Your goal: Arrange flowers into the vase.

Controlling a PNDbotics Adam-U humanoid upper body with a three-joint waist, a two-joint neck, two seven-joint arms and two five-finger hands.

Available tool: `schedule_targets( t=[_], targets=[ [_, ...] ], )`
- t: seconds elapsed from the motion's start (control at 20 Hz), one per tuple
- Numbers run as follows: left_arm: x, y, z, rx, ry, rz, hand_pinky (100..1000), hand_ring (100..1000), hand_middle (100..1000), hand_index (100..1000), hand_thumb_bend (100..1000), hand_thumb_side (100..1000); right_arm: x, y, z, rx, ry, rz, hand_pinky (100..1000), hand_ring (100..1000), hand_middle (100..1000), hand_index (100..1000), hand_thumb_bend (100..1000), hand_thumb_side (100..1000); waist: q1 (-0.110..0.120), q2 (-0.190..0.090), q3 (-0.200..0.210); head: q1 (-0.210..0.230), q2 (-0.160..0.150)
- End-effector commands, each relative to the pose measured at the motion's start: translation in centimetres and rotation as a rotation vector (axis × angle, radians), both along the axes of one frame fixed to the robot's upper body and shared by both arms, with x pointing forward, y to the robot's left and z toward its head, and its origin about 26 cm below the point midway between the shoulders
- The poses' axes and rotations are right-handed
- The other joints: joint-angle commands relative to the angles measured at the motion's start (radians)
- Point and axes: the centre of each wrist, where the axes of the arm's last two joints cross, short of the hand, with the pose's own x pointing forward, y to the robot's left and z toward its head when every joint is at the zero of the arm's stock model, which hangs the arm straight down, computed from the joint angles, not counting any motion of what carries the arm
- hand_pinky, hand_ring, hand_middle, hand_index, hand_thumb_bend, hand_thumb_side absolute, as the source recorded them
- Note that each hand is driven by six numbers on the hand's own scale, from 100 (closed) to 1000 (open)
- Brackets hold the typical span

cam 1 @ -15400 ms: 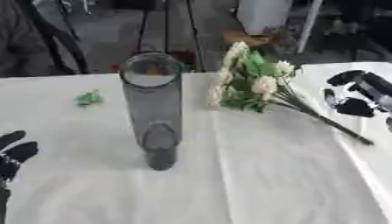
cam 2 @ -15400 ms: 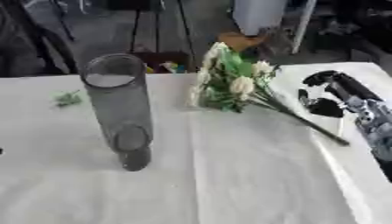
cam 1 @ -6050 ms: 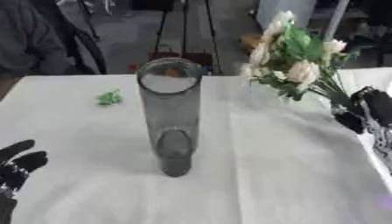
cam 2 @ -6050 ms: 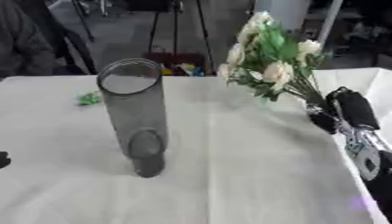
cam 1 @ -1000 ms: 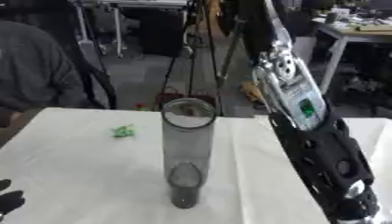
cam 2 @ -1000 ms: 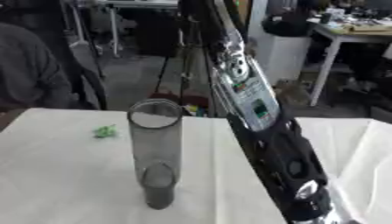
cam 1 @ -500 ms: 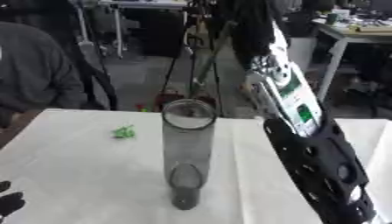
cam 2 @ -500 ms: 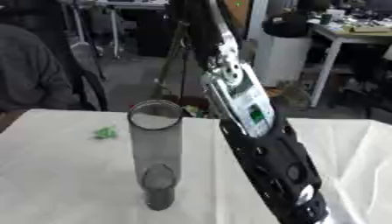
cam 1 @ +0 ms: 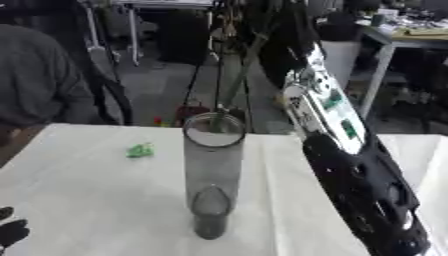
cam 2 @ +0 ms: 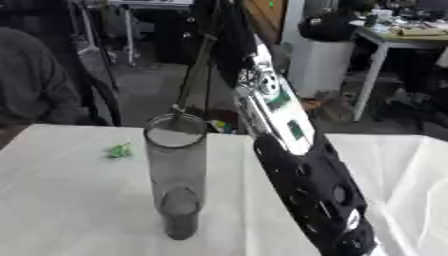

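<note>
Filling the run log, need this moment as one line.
phase: inserting | stems: tips at vase rim | right arm: raised, hand partly in view | left hand: idle, lower left | green scrap: on table

Vase mouth mostly clear; open table on the left.
The tall vase (cam 1: 213,172) stands upright mid-table (cam 1: 87,200), with stems (cam 1: 236,75) slanting down to its rim. The right arm (cam 1: 350,165) fills the space just right of it. Only a small green scrap (cam 1: 140,150) lies on the left side, and the left hand (cam 1: 10,231) shows at the lower-left edge.
</note>
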Motion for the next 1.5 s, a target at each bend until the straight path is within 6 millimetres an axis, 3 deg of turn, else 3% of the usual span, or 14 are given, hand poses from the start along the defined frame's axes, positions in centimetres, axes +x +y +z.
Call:
schedule_targets(
  t=[0.05,1.5],
  targets=[
    [0.1,0.0,0.6,0.006,-0.025,-0.004,843,795,814,843,849,641,0.1,-1.3,1.0,0.018,-0.011,0.016,100,100,100,183,100,924,0.005,-0.011,-0.001,0.003,-0.011],
    [0.1,0.1,0.7,0.008,-0.027,0.003,842,790,812,842,854,642,0.4,-4.5,1.9,0.206,-0.001,0.295,100,100,100,193,100,908,-0.001,-0.008,0.002,0.005,-0.019]
  ],
)
